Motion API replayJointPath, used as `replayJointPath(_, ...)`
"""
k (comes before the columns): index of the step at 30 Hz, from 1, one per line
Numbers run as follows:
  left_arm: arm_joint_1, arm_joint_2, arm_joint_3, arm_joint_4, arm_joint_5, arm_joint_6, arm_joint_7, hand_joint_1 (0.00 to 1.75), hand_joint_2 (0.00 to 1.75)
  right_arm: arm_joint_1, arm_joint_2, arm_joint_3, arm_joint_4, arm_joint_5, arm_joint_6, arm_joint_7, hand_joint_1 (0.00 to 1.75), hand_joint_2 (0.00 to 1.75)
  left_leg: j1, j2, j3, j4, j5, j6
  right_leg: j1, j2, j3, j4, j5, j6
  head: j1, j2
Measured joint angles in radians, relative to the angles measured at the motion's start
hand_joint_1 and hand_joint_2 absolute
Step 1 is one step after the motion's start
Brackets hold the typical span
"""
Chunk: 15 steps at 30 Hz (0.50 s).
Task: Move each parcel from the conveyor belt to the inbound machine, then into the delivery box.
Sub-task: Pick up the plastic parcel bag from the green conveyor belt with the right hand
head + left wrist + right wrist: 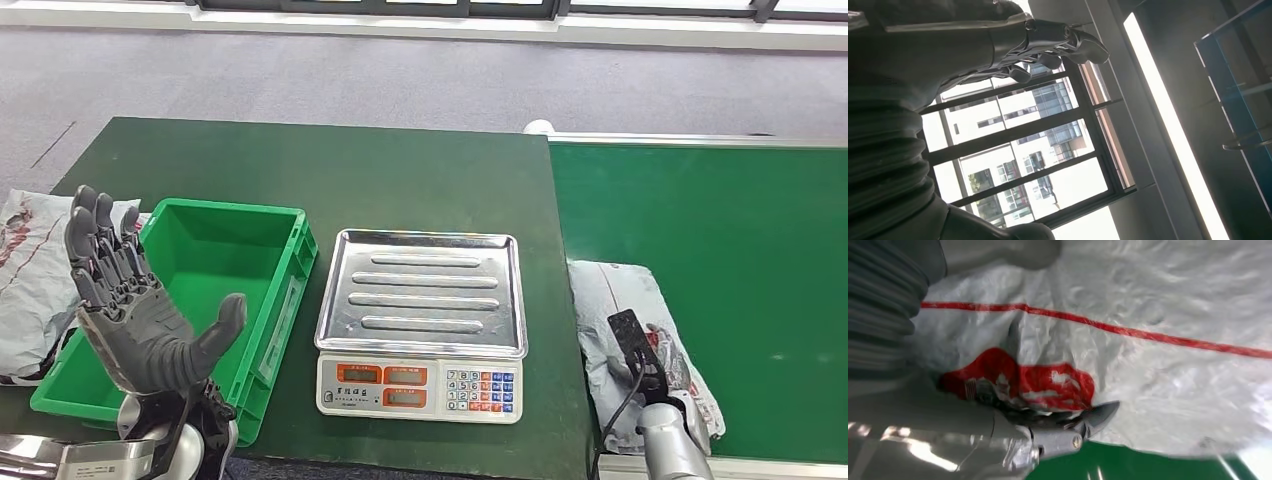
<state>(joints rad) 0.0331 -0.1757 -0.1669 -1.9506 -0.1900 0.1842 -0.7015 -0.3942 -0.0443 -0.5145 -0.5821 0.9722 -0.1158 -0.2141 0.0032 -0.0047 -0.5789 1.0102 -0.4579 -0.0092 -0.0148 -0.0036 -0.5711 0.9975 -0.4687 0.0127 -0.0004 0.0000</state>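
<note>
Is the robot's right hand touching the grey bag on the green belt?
Touching. In the right wrist view, the right hand presses its fingers into the crinkled parcel, with no gap. The head view shows the hand on it too.

L robot hand (pixel 140 310) raised, spread over green bin (pixel 262 300); R robot hand (pixel 655 375) on belt parcel (pixel 620 300).

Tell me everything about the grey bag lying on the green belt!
The parcel is a soft bag of crinkly grey-white plastic with red printing and a thin red line across it. It lies flat and wrinkled on the green conveyor belt, near the belt's edge beside the scale. The robot's right hand is down on top of it, with fingers pushed into the plastic where the red print is, bunching it up. Whether the hand has really grabbed it yet cannot be told.
</note>
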Motion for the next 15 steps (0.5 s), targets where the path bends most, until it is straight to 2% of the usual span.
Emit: replayJointPath(15,0.019,-0.008,0.0,-0.017,-0.009,0.01,0.0,0.0,1.75,-0.038,-0.017,0.022,0.038,0.014,0.014,0.013,1.75,1.75,0.0,0.0,0.001,0.0,0.0,0.0,0.0,0.0,0.001,0.0,0.0,0.0,0.0,0.0)
